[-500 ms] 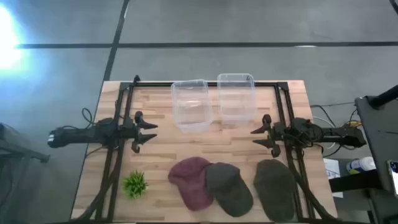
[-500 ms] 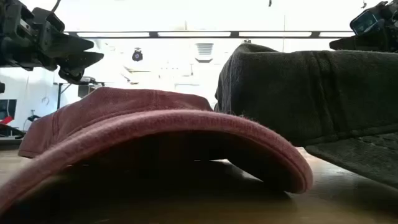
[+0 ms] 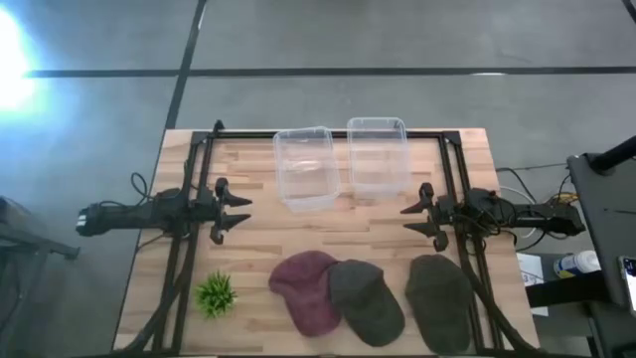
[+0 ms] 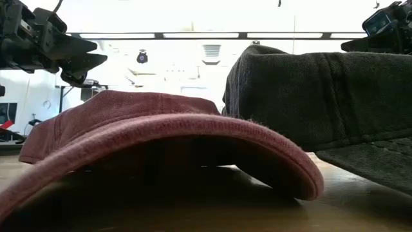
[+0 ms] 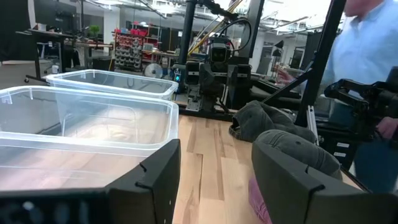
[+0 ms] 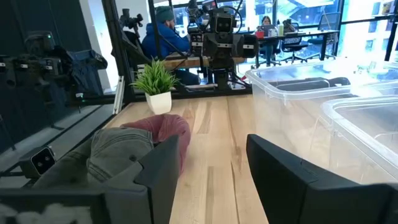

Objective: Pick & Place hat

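Observation:
Three caps lie crown-up near the table's near edge: a red cap point(image 3: 306, 289), a grey-green cap point(image 3: 366, 298) whose edge overlaps the red one, and a darker olive cap point(image 3: 438, 301) to the right. In the low view the red cap point(image 4: 161, 138) fills the foreground, with a dark cap point(image 4: 322, 96) behind it. My left gripper point(image 3: 241, 214) hovers open at mid-table on the left. My right gripper point(image 3: 409, 220) hovers open on the right, above and beyond the olive cap. Neither touches anything.
Two clear plastic bins point(image 3: 306, 167) point(image 3: 377, 154) stand side by side at the far edge. A small potted plant point(image 3: 216, 293) sits near the left near corner. A black frame point(image 3: 199, 189) runs along the table's sides. People show in the room beyond.

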Robot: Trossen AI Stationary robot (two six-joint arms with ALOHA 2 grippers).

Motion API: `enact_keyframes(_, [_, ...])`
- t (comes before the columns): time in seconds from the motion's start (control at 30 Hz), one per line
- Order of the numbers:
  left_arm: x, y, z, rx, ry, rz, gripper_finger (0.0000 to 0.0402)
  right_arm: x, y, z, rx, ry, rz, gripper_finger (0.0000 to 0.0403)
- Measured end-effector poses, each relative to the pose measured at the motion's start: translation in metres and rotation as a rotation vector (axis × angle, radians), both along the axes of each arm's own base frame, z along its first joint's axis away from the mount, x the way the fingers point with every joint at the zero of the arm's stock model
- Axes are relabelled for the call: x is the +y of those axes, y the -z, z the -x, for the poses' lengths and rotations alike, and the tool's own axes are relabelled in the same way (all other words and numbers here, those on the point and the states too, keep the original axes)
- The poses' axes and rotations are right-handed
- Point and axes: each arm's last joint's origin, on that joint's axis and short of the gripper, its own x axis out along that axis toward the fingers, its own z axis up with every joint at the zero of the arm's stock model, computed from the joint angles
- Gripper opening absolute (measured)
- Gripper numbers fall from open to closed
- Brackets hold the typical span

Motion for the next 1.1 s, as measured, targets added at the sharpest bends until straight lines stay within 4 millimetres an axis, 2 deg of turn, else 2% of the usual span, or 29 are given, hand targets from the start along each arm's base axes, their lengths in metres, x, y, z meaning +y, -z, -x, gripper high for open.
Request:
enact_keyframes(0.83, [0.0000, 0.0000, 0.0000, 0.000, 0.000, 0.000, 0.0193, -0.0001, -0.0001, 0.0000, -0.001, 0.003, 0.004, 0.0182])
enact_keyframes(0.93, [0.0000, 0.0000, 0.0000, 0.000, 0.000, 0.000, 0.0193, -0.0032, -0.0002, -0.0002, -0.005, 0.110, 0.061, 0.0183])
enact_keyframes(1.0, [0.0000, 0.0000, 0.0000, 0.000, -0.001, 0.000, 0.0193, -0.0038, -0.0007, -0.0001, -0.003, 0.131, -0.091, 0.0182])
enact_keyframes(1.1, [0.0000, 0.0000, 0.0000, 0.000, 0.000, 0.000, 0.0193, -0.0038, -0.0021, -0.0001, 0.001, 0.128, -0.478, 0.0180])
